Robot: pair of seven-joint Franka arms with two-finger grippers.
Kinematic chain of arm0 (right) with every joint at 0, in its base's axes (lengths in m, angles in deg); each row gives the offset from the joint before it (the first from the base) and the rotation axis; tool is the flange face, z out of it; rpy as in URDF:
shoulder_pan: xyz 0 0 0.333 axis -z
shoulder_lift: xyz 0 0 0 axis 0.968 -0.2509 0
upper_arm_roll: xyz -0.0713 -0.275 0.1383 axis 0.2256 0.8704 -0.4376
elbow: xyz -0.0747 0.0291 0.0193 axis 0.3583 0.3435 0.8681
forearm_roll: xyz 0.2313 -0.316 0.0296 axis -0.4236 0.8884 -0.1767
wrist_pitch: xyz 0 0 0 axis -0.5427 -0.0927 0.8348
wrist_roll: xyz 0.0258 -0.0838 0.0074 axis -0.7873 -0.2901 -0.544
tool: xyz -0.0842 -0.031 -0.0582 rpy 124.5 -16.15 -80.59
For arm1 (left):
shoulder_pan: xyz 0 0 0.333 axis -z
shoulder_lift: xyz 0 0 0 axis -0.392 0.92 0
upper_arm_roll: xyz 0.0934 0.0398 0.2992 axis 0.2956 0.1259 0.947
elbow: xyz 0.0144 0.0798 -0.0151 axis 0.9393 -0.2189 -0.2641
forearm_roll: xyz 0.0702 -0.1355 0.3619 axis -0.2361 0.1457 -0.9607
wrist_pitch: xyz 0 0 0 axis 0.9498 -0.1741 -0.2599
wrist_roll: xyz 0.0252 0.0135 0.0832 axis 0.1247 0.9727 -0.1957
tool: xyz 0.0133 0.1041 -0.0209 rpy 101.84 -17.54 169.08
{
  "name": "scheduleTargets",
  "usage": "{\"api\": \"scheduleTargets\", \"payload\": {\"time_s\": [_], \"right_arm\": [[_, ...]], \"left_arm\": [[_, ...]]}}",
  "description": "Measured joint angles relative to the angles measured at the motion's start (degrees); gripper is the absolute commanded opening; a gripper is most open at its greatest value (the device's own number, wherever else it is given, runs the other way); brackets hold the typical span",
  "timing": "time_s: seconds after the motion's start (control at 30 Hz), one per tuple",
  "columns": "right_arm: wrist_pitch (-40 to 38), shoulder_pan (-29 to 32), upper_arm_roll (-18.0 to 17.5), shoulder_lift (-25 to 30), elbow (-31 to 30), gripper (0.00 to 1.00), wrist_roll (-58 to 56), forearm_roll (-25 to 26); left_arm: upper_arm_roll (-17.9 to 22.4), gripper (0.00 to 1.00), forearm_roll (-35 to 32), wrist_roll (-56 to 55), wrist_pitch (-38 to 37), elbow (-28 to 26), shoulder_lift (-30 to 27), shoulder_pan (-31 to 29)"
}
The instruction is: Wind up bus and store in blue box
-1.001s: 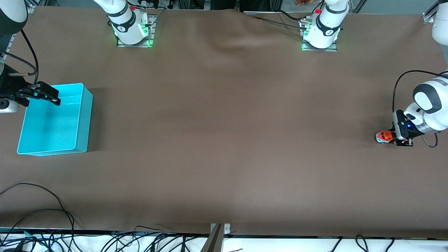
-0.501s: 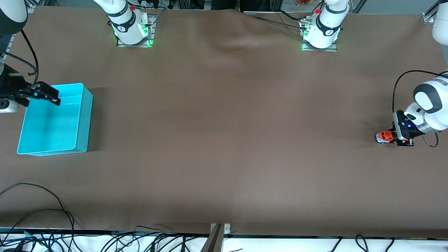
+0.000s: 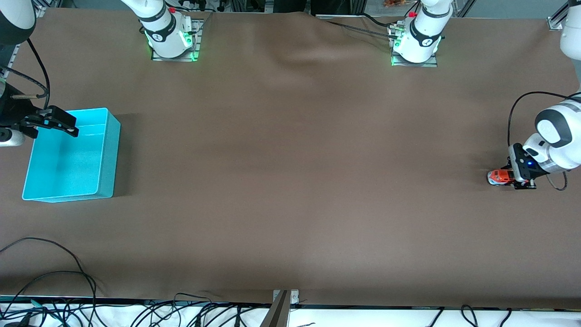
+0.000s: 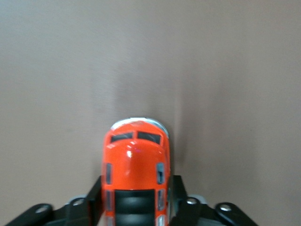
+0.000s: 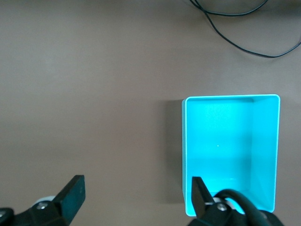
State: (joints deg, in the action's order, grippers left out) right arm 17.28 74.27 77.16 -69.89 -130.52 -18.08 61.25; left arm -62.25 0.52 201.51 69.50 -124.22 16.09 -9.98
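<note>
Jaws of left gripper (image 4: pixel 136 207) releasing bus (image 4: pixel 136 176)

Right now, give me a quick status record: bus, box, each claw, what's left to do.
bus: orange toy bus on the table at the left arm's end, between the left claw's fingers
left claw: low at the table, opening around the bus
blue box: at the right arm's end, nothing in it
right claw: open, waiting above the box's rim
remaining: bus not yet in the box
</note>
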Motion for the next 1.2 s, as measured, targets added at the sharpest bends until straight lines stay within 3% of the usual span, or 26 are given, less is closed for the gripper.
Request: {"api": "scheduleTargets", "payload": {"time_s": [0.17, 0.47, 0.83, 1.2], "right_arm": [[0.0, 0.0, 0.0, 0.0, 0.0, 1.00, 0.0, 0.0], [0.0, 0.0, 0.0, 0.0, 0.0, 1.00, 0.0, 0.0], [0.0, 0.0, 0.0, 0.0, 0.0, 1.00, 0.0, 0.0], [0.0, 0.0, 0.0, 0.0, 0.0, 1.00, 0.0, 0.0]], "left_arm": [[0.5, 1.00, 0.0, 0.1, 1.4, 0.1, 2.4, -0.1], [0.2, 1.00, 0.0, 0.0, -1.9, 1.2, 1.4, 0.3], [-0.1, 1.00, -0.3, -3.7, -10.5, 1.8, -5.6, 5.1], [-1.0, 1.00, -3.1, -14.8, -19.5, 2.7, -12.7, 9.9]]}}
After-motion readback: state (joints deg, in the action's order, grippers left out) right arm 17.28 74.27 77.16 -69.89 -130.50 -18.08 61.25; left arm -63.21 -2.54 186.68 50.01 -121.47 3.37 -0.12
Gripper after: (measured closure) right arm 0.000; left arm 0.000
